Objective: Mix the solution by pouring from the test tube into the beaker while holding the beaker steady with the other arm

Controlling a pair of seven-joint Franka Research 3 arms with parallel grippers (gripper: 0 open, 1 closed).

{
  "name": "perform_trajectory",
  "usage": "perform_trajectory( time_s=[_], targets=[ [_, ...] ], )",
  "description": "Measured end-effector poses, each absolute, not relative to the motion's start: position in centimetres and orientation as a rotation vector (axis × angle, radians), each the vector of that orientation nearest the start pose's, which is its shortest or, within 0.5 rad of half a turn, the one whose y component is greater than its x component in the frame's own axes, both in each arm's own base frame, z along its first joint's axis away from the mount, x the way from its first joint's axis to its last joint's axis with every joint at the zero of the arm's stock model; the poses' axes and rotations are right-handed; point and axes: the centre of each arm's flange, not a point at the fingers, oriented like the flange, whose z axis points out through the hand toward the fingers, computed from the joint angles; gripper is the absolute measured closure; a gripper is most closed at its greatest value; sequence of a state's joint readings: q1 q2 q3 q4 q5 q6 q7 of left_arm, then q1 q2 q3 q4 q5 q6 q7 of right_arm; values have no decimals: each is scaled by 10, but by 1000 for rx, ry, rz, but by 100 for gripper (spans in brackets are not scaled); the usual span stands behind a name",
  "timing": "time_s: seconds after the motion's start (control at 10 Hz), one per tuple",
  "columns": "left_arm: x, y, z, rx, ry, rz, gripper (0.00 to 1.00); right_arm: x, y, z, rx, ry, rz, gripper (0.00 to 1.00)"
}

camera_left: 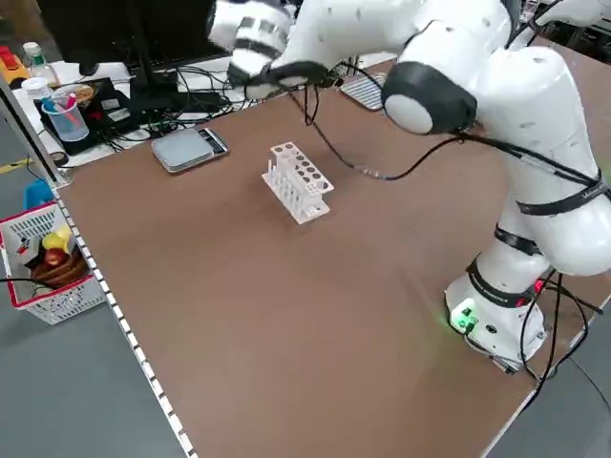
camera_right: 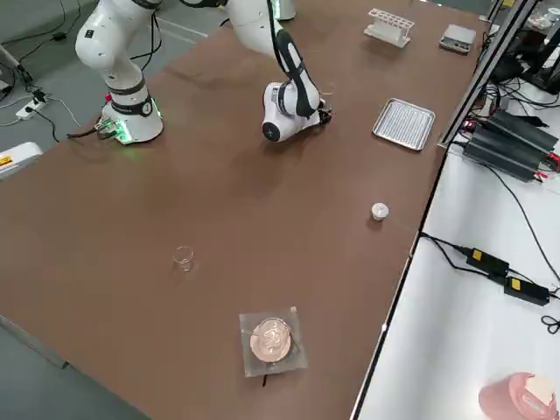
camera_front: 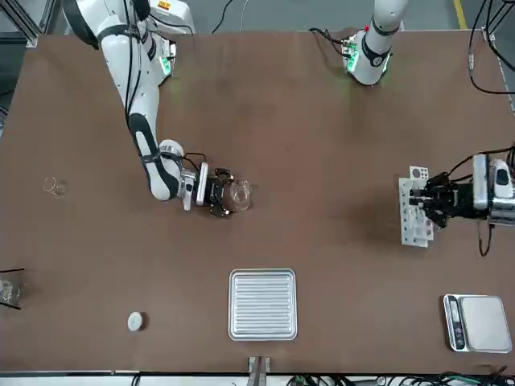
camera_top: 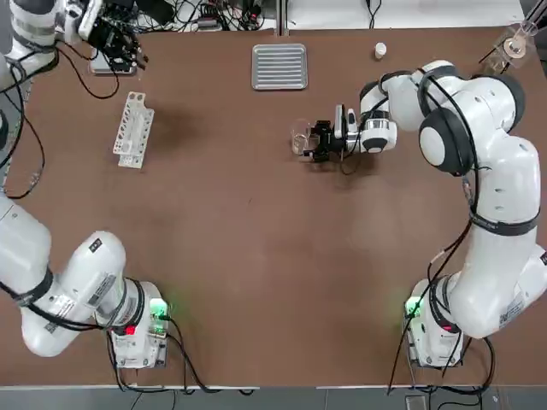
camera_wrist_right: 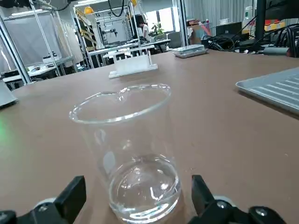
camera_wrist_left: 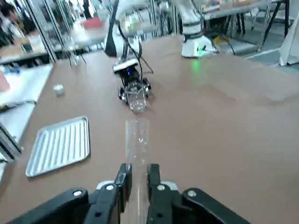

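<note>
Over at the far left of the bench (camera_top: 222,256), the left gripper (camera_top: 120,47) hangs above the back edge, near the scale (camera_front: 476,323), with its fingers (camera_wrist_left: 122,183) clamped tight on a clear test tube (camera_wrist_left: 135,144) that juts straight out ahead of it. Just beside it on the bench sits the white tube rack (camera_top: 133,128). Toward the middle, at the far edge, lies a ribbed metal tray (camera_top: 279,67). Right of centre stands the beaker (camera_top: 301,141) — upright on the bench, a little clear liquid in its bottom. The right gripper (camera_top: 320,142) lies low and level around it, one finger (camera_wrist_right: 70,200) on each side, spread wide — whether they press the glass I cannot tell. A small white cap (camera_top: 380,51) rests near the far edge, right of the tray.
</note>
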State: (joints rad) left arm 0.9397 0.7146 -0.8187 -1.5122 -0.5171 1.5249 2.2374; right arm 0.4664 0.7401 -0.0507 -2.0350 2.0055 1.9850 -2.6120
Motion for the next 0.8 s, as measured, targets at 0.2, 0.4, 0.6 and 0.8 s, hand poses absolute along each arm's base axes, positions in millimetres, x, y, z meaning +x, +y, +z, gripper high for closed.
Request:
perform_trajectory(
  time_s=[0.2,0.4,0.6,0.8],
  targets=[
    [615,176,344,1150,-1696,1066,78,487,275,74,-1589,-1177,-1037,0],
    [608,206,308,1146,-1488,1222,78,488,273,74,-1594,-1170,-1032,0],
    [608,202,278,1094,-1350,1288,78,488,269,73,-1601,-1168,-1032,0],
    [598,201,247,1083,-1267,1273,78,490,264,73,-1609,-1165,-1035,0]
  ],
)
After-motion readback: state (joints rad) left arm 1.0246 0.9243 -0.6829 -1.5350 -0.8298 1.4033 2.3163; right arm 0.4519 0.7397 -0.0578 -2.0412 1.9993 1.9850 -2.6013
